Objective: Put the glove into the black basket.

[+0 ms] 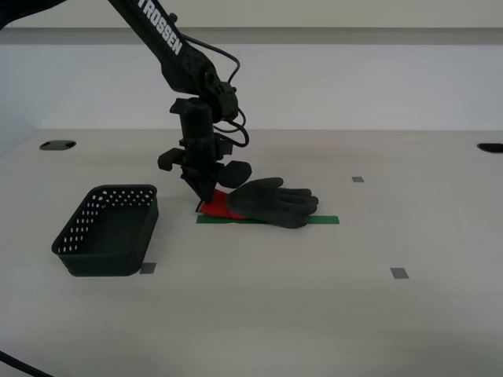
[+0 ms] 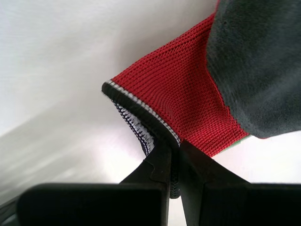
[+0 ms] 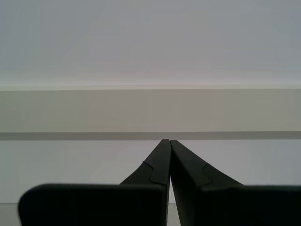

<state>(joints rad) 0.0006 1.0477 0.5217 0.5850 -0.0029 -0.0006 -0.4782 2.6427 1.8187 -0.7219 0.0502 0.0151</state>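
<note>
Glove lies flat on the pale surface, its red cuff edge pinched in my second hand, jaws closed on the knit. The black basket sits near, beyond the cuff side. My first hand is closed on nothing, aimed at a wall. Such a thin edge grip could slip as I lift.

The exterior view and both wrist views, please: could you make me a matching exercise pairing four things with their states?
Things:
1. grey rubbery work glove with red knit cuff
2. black perforated plastic basket
3. my second gripper
4. my first gripper

States:
A. shut on nothing, facing a wall
B. lying on the table across a green tape strip
C. empty, at the exterior view's left
D. pinching the cuff edge

Pairs: 1-B, 2-C, 3-D, 4-A
</note>
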